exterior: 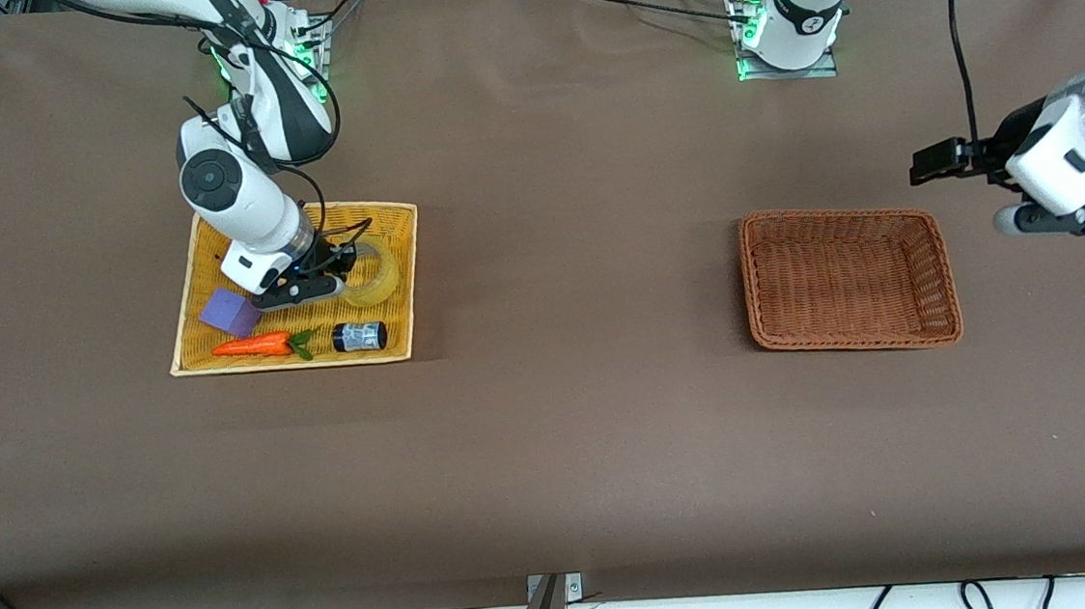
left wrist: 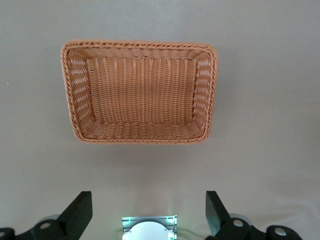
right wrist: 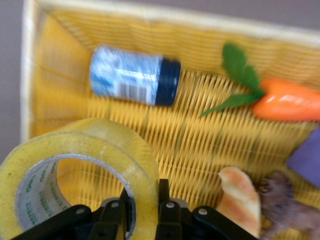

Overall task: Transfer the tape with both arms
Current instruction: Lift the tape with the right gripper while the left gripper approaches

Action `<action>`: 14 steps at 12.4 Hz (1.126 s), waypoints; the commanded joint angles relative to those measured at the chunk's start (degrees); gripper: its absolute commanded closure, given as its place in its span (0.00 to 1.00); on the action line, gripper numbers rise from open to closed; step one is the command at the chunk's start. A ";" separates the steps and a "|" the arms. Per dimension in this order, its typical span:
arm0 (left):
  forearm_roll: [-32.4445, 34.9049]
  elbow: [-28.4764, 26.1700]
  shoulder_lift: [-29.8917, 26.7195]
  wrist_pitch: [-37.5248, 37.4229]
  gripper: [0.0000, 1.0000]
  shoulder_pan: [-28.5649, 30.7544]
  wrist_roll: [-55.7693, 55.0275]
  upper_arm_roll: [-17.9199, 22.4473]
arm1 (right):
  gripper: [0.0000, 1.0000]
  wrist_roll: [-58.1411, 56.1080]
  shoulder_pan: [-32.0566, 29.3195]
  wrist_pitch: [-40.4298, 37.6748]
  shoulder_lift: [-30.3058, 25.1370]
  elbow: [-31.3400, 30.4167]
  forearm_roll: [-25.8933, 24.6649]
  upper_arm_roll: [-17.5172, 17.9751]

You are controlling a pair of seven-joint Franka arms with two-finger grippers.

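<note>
Carrot (exterior: 255, 345) and dark jar (exterior: 359, 336) lie nearest camera in yellow tray (exterior: 300, 361). Tape (exterior: 371, 271) beside them in tray, right gripper (exterior: 342, 262) pinched on its wall. Likely light, stiff, slick; wall grip suits. Left gripper (left wrist: 147, 212) spread, empty, waits near brown basket (exterior: 943, 287).

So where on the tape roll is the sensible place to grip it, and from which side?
Across the ring wall, one finger inside the core and one outside, coming from above. The tape lies in the yellow tray with its hole open, and the right gripper is already shut on that wall this way. The left gripper waits open over the table by the brown basket.
</note>
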 commanded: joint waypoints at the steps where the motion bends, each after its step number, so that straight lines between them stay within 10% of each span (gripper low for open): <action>1: -0.44 -0.13 2.50 5.38 0.00 0.21 0.62 0.16 | 1.00 0.57 -0.38 -12.04 -0.59 11.23 -0.98 2.81; 7: -0.44 -1.62 10.22 12.78 0.00 -1.64 0.09 -0.10 | 1.00 25.75 16.38 -12.24 13.35 26.96 -0.98 4.23; 14: -0.44 -17.17 10.32 34.49 0.00 -4.36 -5.27 -4.41 | 1.00 52.59 31.07 -5.75 33.48 45.25 -6.17 3.27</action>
